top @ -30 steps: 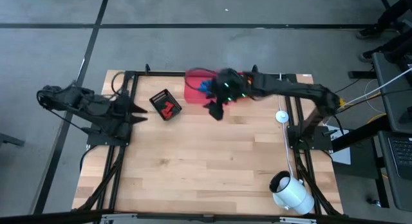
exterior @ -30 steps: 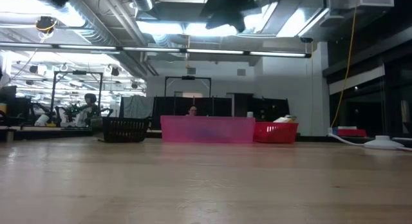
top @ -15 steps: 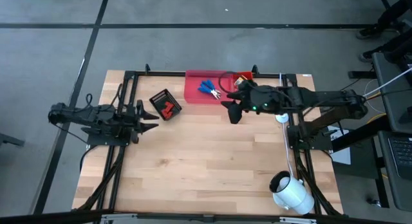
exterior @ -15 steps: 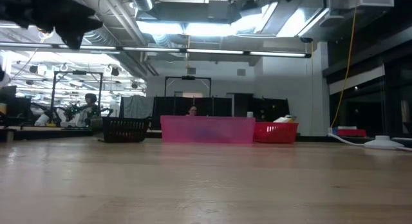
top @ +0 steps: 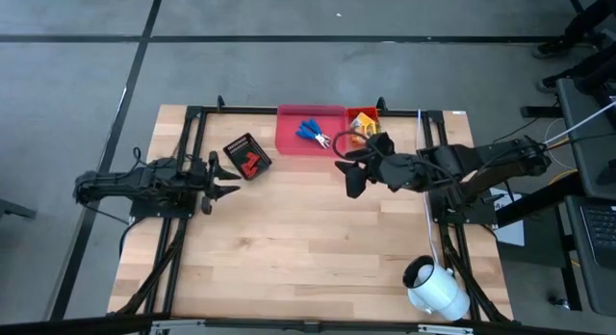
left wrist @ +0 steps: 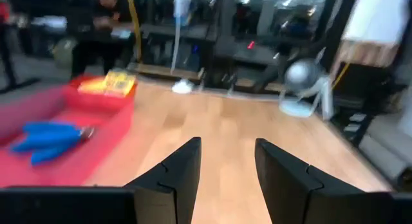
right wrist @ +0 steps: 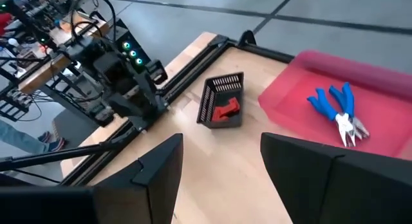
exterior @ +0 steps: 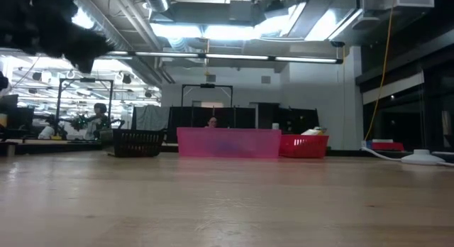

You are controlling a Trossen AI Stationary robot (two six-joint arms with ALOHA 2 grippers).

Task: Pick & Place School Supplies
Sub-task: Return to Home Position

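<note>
While left claw (left wrist: 226, 144) and right claw (right wrist: 221, 139) both wide and empty, two blue pliers (right wrist: 339, 116) in one pink bin (right wrist: 290, 98).

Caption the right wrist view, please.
Open right gripper looks over blue pliers in pink bin, red pieces in black bin.

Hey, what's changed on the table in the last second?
The right gripper, open and empty, has pulled back from above the pink bin toward its own side. The left gripper, open, shifted slightly inward over the table. The blue tools stay in the pink bin, the red pieces in the black bin.
</note>
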